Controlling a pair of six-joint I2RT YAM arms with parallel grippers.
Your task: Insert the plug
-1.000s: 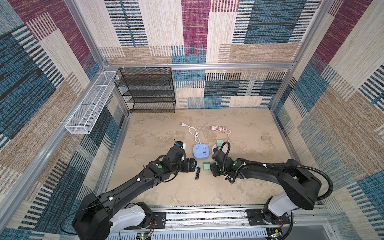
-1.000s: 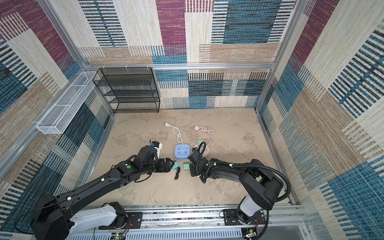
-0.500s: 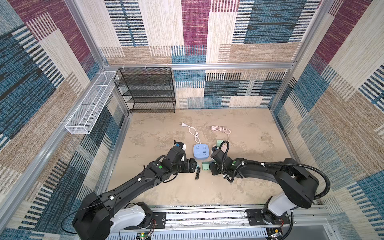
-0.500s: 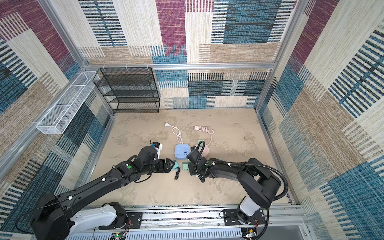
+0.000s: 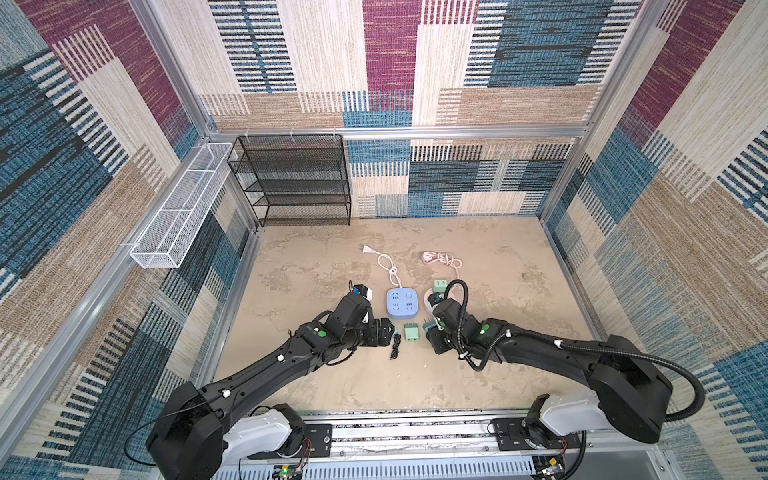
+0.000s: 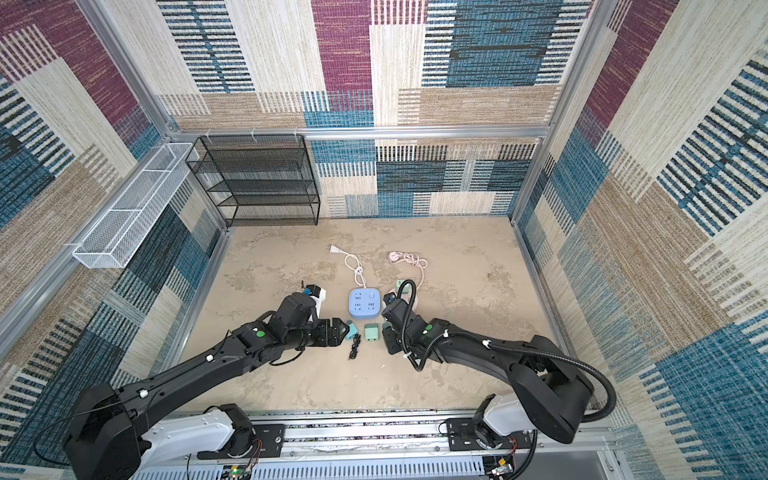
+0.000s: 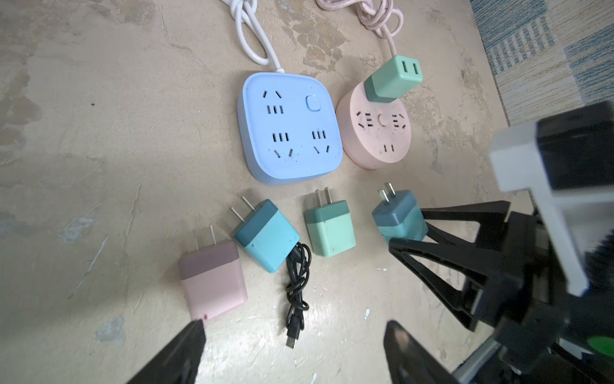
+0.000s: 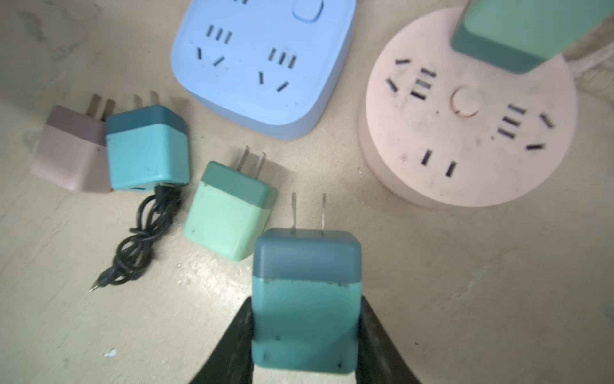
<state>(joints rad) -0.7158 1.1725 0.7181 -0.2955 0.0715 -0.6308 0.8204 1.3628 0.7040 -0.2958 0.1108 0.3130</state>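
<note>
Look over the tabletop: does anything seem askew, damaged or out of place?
Nothing looks spilled or broken. Only the black cable lies in a knotted tangle against the teal charger; the blue-capped charger sits clamped between the right fingers.

- Blue power strip (image 8: pixel 265 66): partly cut off by the frame edge in the right wrist view.
- Green charger (image 8: pixel 531 33): partly cut off there, blurred.

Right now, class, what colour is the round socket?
The round socket is pale pink, clearest in the left wrist view.
</note>
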